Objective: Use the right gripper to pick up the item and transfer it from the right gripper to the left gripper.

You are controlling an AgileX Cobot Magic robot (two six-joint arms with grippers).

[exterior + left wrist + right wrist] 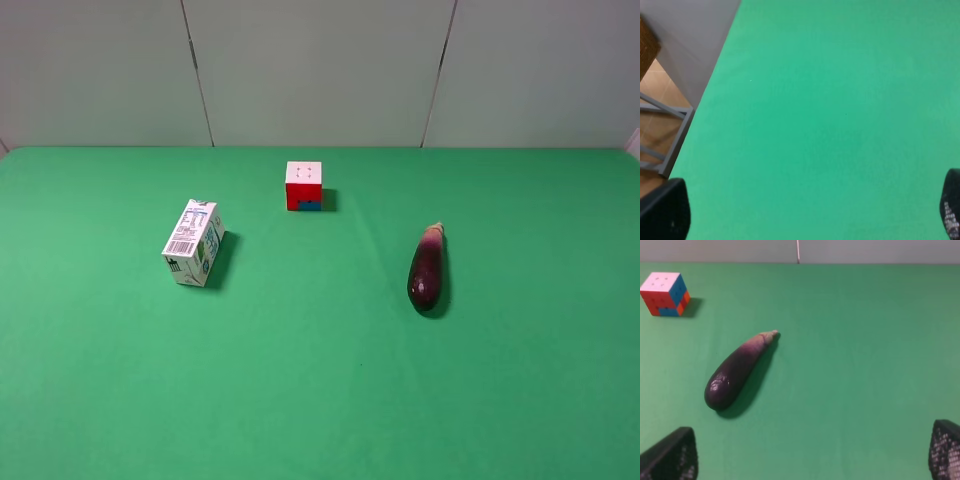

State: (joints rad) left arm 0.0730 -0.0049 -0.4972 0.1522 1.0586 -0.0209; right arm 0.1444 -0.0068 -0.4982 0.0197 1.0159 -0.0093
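The right tool (pixel 807 460), spread and empty, is best closed across the eggplant (pixel 735 375) at its middle, one end left free for handover.

Dark-purple eggplant (pixel 427 272) lies flat on green table (pixel 300 390), right side, pale stem end pointing rearward; right gripper (pixel 807 455) spread wide, clear of it.

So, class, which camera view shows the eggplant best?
The right wrist view: the eggplant lies left of centre in the frame, whole from pale stem tip to dark rounded end. The exterior high view also shows it whole, but small. The left wrist view shows none of it.
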